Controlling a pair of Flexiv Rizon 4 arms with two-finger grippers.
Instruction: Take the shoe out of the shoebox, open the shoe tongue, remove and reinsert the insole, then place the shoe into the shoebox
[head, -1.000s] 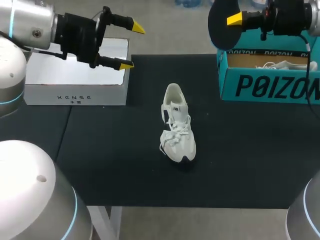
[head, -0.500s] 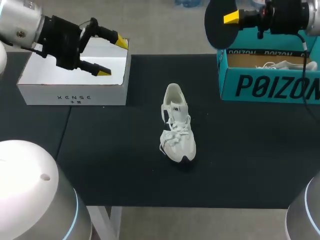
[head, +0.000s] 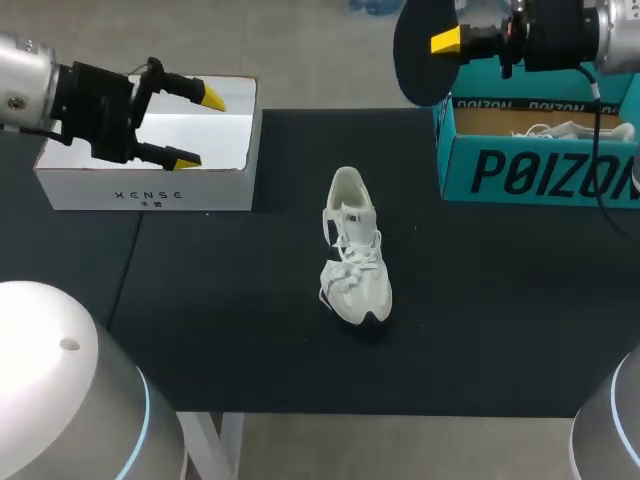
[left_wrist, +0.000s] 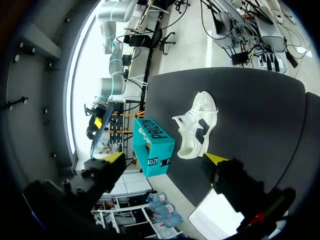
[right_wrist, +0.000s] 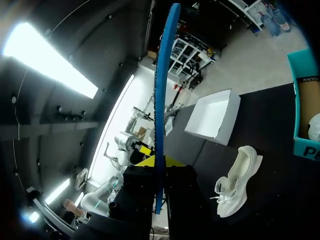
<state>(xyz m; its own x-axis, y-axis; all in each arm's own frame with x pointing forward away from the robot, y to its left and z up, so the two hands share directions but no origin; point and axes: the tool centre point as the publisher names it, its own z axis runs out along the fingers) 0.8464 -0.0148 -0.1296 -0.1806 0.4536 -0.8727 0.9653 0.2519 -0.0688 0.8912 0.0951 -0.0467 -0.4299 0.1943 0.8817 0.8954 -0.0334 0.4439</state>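
The right gripper (head: 448, 42) is clamped on the dark insole (head: 420, 55), high beyond the shoe (head: 352, 245) — probably kept ready for reinserting. The left gripper (head: 198, 128), fingers apart, hangs well left of the shoe — out of the way.

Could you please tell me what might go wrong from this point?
1. The right pincer grips the insole by its edge, held aloft; the thin insole could flex or slip on the way to the shoe.
2. The shoe lies free at mid-table, laces loose toward its toe, and the open left pincer hangs over the white box; unsteadied, the shoe may slide when the insole is pushed in.
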